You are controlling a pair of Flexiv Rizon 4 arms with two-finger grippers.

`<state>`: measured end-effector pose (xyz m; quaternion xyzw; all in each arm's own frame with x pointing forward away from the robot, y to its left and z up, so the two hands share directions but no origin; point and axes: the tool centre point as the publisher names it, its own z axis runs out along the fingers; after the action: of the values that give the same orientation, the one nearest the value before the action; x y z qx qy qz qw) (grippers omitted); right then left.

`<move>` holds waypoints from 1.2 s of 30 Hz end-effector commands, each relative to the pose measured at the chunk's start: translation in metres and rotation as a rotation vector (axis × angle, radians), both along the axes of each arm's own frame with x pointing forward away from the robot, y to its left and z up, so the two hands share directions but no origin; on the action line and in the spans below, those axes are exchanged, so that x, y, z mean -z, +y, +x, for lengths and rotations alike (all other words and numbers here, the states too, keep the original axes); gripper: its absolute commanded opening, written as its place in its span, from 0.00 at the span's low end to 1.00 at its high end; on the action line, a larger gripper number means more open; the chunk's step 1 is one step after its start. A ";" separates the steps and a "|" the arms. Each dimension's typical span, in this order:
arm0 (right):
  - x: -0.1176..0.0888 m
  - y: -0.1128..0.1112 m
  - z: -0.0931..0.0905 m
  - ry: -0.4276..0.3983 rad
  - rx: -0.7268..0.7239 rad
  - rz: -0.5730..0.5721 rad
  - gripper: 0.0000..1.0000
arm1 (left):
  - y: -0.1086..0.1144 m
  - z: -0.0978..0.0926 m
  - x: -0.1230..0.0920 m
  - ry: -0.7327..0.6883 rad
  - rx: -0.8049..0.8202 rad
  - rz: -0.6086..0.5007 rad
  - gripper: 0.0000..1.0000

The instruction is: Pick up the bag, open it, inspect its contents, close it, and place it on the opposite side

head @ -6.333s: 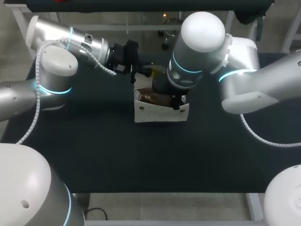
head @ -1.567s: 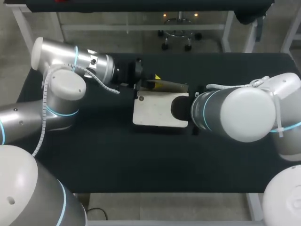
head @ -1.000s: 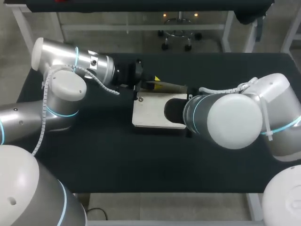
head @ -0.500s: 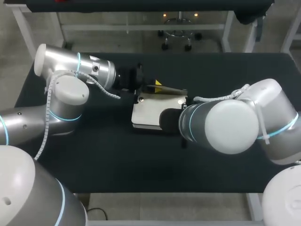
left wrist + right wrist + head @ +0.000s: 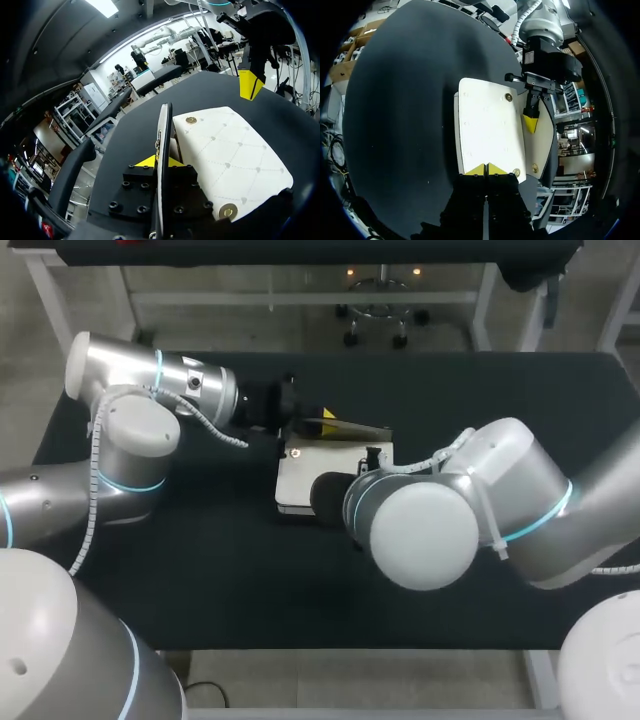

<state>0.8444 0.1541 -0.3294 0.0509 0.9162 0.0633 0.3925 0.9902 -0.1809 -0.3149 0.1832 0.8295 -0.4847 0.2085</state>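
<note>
Currently, 1 white quilted bag (image 5: 325, 460) lies flat at mid-tabletop (image 5: 200, 570). Left arm (image 5: 130, 430): left jaws clamped on the bag's upright far edge. Right arm (image 5: 450, 510): right jaws closed tip to tip, nothing between, at the bag's right edge.

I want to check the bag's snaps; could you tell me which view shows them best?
The right wrist view: the white bag lies face-on with both snaps visible. The left wrist view shows both too, but at a slant. In the head view my right arm covers part of the bag.
</note>
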 end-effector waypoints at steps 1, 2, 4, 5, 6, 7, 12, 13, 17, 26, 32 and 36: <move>0.014 0.008 -0.003 -0.072 0.022 -0.019 0.00 | 0.008 0.001 0.001 -0.001 0.010 0.000 0.00; 0.017 0.007 -0.004 -0.072 0.022 -0.021 0.00 | 0.009 0.001 0.001 -0.004 0.013 0.005 0.00; 0.021 0.005 -0.006 -0.072 0.020 -0.016 0.00 | 0.009 0.002 0.003 -0.008 0.024 0.015 0.00; 0.022 0.005 -0.006 -0.074 0.021 -0.016 0.00 | 0.010 0.002 0.004 -0.013 0.027 0.021 0.00; 0.024 0.004 -0.006 -0.074 0.023 -0.016 0.00 | 0.010 0.003 0.005 -0.012 0.027 0.021 0.00; 0.024 0.004 -0.006 -0.074 0.025 -0.016 0.00 | 0.011 0.004 0.006 -0.011 0.027 0.021 0.00; 0.028 0.004 -0.007 -0.079 0.024 -0.016 0.07 | 0.016 0.004 0.008 -0.006 0.016 0.022 0.00; 0.028 0.004 -0.007 -0.080 0.025 -0.014 0.09 | 0.017 0.004 0.009 -0.005 0.011 0.022 0.00; 0.030 0.003 -0.007 -0.088 0.024 -0.009 0.27 | 0.022 0.003 0.009 -0.003 -0.001 0.023 0.00; 0.039 0.000 -0.001 -0.117 0.016 0.010 0.35 | 0.025 -0.001 0.007 0.015 -0.006 0.024 0.00; 0.045 0.003 0.009 -0.138 -0.001 0.015 0.34 | 0.023 -0.001 0.008 0.019 -0.001 0.041 0.00; 0.048 0.005 0.013 -0.143 -0.007 0.020 0.31 | 0.024 0.001 0.009 0.027 -0.004 0.046 0.00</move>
<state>0.8565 0.1606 -0.3676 0.0603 0.9124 0.0460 0.4022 0.9895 -0.1561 -0.3236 0.1799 0.8429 -0.4680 0.1952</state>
